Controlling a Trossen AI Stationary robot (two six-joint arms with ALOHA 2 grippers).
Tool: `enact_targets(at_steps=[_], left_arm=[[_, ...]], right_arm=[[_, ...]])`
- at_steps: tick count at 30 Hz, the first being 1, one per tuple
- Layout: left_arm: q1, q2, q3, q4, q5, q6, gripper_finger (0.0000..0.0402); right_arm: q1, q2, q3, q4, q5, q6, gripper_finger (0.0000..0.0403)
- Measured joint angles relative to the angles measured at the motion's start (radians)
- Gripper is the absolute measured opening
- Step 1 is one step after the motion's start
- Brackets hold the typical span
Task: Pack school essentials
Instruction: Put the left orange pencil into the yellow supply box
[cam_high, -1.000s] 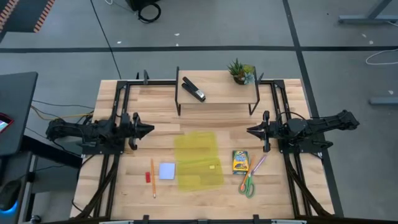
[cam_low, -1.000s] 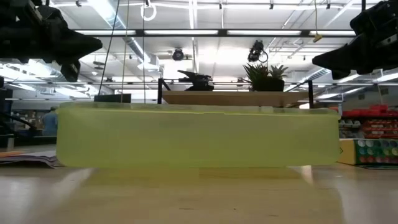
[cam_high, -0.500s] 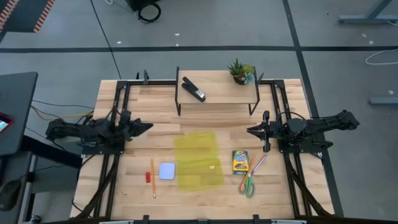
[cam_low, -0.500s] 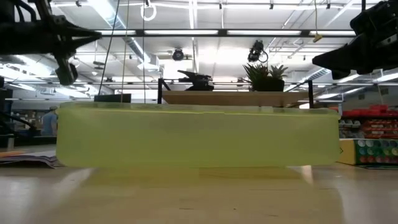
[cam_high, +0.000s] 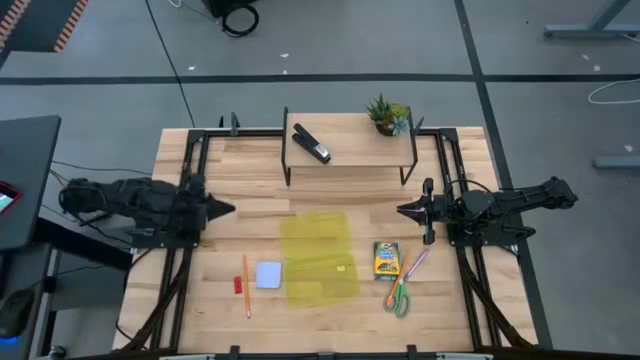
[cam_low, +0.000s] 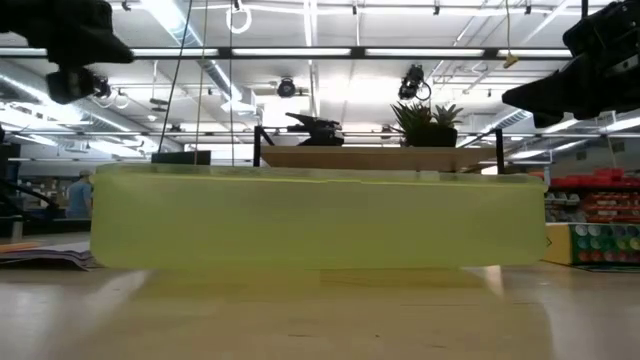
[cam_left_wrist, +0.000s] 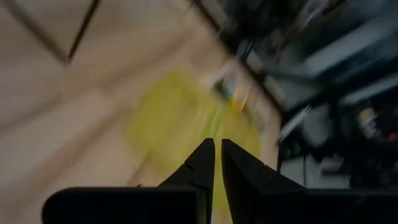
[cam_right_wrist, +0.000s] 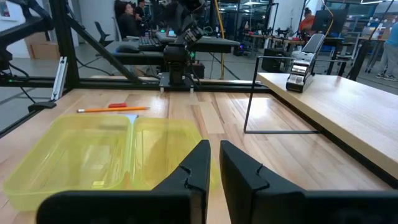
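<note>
School essentials lie spread on the wooden surface (cam_high: 200, 310) around the yellow translucent case (cam_high: 318, 257), which sits open and flat at the middle. Left of the case, the red eraser (cam_high: 238, 285) comes first, then the orange pencil (cam_high: 246, 286) lying lengthwise just beside it, then the pale blue notepad (cam_high: 268, 275), which lies just beside the case's left edge. A small yellow piece (cam_high: 341, 267) rests inside the case's right half. Right of the case stands the yellow-green crayon box (cam_high: 386, 260), then the purple pen (cam_high: 413, 266) lying slantwise, its lower end near the green-handled scissors (cam_high: 399, 298).

The left tool (cam_high: 222, 208) hovers above the surface up and to the left of the case, well apart from the eraser, pencil and notepad; its fingers (cam_left_wrist: 202, 165) are together with only a thin slit between them, pointing toward the case. The right tool (cam_high: 402, 211) hangs up and to the right of the case, just above the crayon box and pen but not touching them; its fingers (cam_right_wrist: 198, 163) are likewise drawn together.

Behind the case, a raised shelf (cam_high: 350, 150) carries a black stapler (cam_high: 311, 144) and a small potted plant (cam_high: 386, 114).
</note>
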Motion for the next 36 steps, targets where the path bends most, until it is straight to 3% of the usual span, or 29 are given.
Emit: enact_targets(at_steps=[8,15,19,27,36], left_arm=[[-0.072,0.211,0.105,-0.245,0.208,-0.150,0.0047],[-0.157,0.375,0.141,-0.311,0.421,-0.149,0.0108],[-0.239,0.480,0.186,-0.332,0.419,-0.146,0.0128],[-0.374,0.662,0.256,-0.335,0.382,-0.147,0.0126],[-0.404,0.738,0.256,-0.269,0.398,-0.203,0.0127]], right_arm=[[0.000,0.000,0.000,0.000,0.000,0.000,0.0042],[0.000,0.000,0.000,0.000,0.000,0.000,0.0042],[0.000,0.000,0.000,0.000,0.000,0.000,0.0042],[0.000,0.000,0.000,0.000,0.000,0.000,0.0042],[0.000,0.000,0.000,0.000,0.000,0.000,0.0042]])
